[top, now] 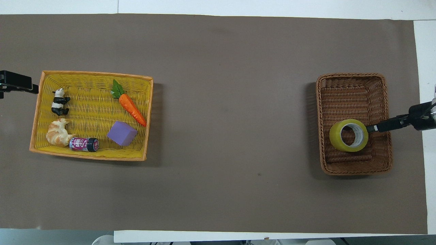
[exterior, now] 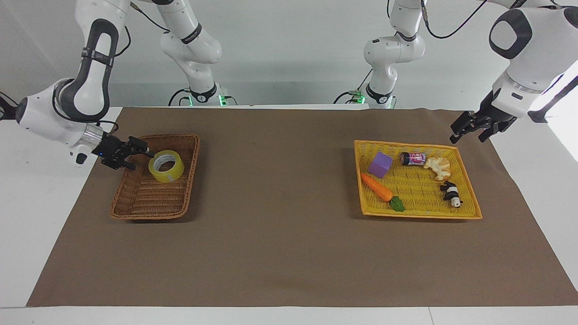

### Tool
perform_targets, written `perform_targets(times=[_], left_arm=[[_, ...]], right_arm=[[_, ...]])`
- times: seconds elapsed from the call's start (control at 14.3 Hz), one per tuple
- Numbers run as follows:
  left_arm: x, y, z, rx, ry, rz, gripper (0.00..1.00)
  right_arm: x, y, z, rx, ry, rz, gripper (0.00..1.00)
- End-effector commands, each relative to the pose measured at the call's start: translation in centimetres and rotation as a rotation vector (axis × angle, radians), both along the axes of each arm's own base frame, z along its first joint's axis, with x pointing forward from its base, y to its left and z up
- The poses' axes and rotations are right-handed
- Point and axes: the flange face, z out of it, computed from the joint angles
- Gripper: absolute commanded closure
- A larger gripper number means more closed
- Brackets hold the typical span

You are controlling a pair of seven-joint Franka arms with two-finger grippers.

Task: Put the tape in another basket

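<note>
The yellow tape (exterior: pixel 168 174) (top: pixel 336 136) rests tilted in the dark-brown wicker basket (exterior: pixel 153 212) (top: pixel 354 170), in the half nearer the robots. My right gripper (exterior: pixel 143 153) (top: pixel 371 129) is open, just outside the roll over the basket's rim at the right arm's end, and grips nothing. My left gripper (exterior: pixel 460 133) (top: pixel 30 89) waits open and empty above the mat, beside the corner of the yellow-orange basket (exterior: pixel 417 212) (top: pixel 92 157).
The yellow-orange basket holds a purple block (top: pixel 122 133), a carrot (top: pixel 132 108), a small can (top: pixel 83 144), a croissant (top: pixel 57 132) and a panda figure (top: pixel 59 102). A brown mat (exterior: pixel 280 225) covers the table between the two baskets.
</note>
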Motion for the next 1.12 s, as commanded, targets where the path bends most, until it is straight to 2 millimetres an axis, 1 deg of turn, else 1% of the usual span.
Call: perform_targets(times=[0.0, 0.07, 0.14, 0.21, 0.28, 0.35, 0.42, 0.49, 0.56, 0.63, 0.77, 0.91, 1.05], left_arm=[[-0.7, 0.5, 0.3, 0.03, 0.024, -0.014, 0.0], [-0.8, 0.2, 0.1, 0.032, 0.032, -0.019, 0.0], [-0.9, 0.3, 0.1, 0.032, 0.044, -0.02, 0.0], [-1.0, -0.2, 0.0, 0.032, 0.055, -0.029, 0.0], [-1.1, -0.5, -0.1, 0.034, 0.06, -0.034, 0.0], [-1.2, -0.3, -0.2, 0.034, 0.072, -0.035, 0.0], [-1.3, -0.3, -0.2, 0.038, 0.082, -0.047, 0.0], [-1.7, -0.2, -0.3, 0.04, 0.109, -0.063, 0.0], [-2.3, 0.0, -0.3, 0.04, 0.141, -0.098, 0.0], [-2.5, 0.3, -0.1, 0.039, 0.145, -0.104, 0.0], [-2.7, 0.3, -0.2, 0.039, 0.144, -0.104, 0.0], [-2.7, 0.3, -0.1, 0.044, 0.14, -0.1, 0.0], [-2.6, 0.4, -0.1, 0.053, 0.134, -0.096, 0.0]], right_arm=[[1.2, 0.9, 4.6, -0.086, -0.058, 0.043, 0.0], [1.5, 0.9, 6.2, -0.119, -0.075, 0.04, 0.0], [1.9, 1.1, 7.5, -0.144, -0.074, 0.035, 0.0], [2.0, 2.3, 8.9, -0.172, -0.071, 0.033, 0.0], [1.7, 2.7, 10.4, -0.208, -0.063, -0.018, 0.0], [1.3, 3.2, 11.9, -0.242, -0.056, -0.07, 0.0], [0.9, 4.3, 13.3, -0.27, -0.042, -0.119, 0.0], [0.5, 5.1, 14.9, -0.302, -0.027, -0.18, 0.0], [0.0, 5.7, 16.3, -0.324, -0.003, -0.218, 0.0], [-0.4, 6.6, 17.8, -0.337, 0.038, -0.239, 0.0], [-1.2, 6.7, 20.5, -0.375, 0.085, -0.27, 0.0], [-1.8, 6.3, 22.6, -0.422, 0.104, -0.266, 0.0], [-2.6, 6.0, 23.3, -0.428, 0.126, -0.279, 0.0]])
